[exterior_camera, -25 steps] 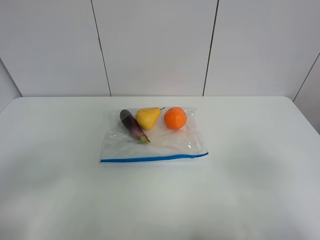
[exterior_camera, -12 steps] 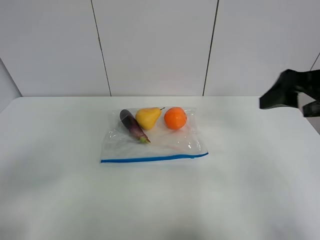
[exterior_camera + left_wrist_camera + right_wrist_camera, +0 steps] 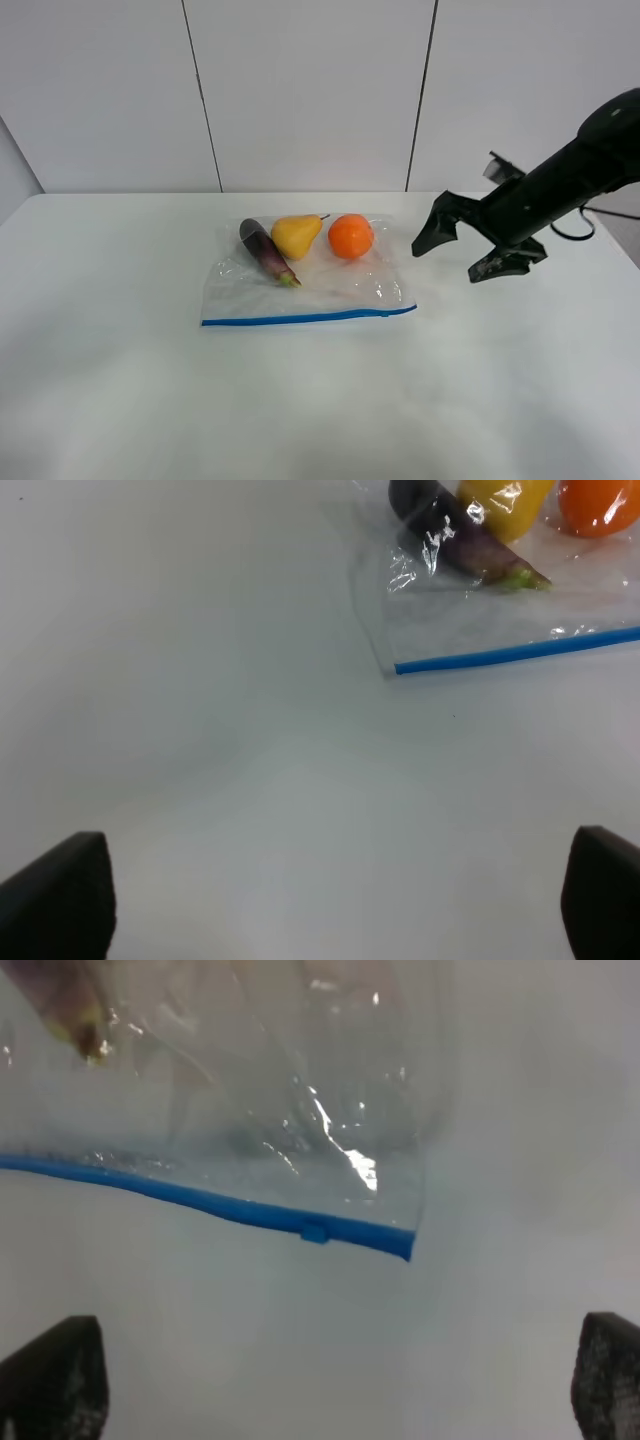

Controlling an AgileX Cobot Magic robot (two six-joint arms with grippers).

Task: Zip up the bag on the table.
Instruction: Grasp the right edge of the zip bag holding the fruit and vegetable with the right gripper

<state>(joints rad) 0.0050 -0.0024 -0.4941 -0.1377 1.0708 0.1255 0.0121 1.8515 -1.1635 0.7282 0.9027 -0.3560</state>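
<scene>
Now the wide-spread right end effector (image 3: 450, 258) hangs beside the clear floppy plastic zip bag (image 3: 330, 290), off one end of its sideways blue zipper strip (image 3: 300, 318).

The white table (image 3: 110, 390) carries a clear bag (image 3: 345, 292), flat near its far edge, its blue zipper strip (image 3: 300, 318) toward the near edge.
</scene>
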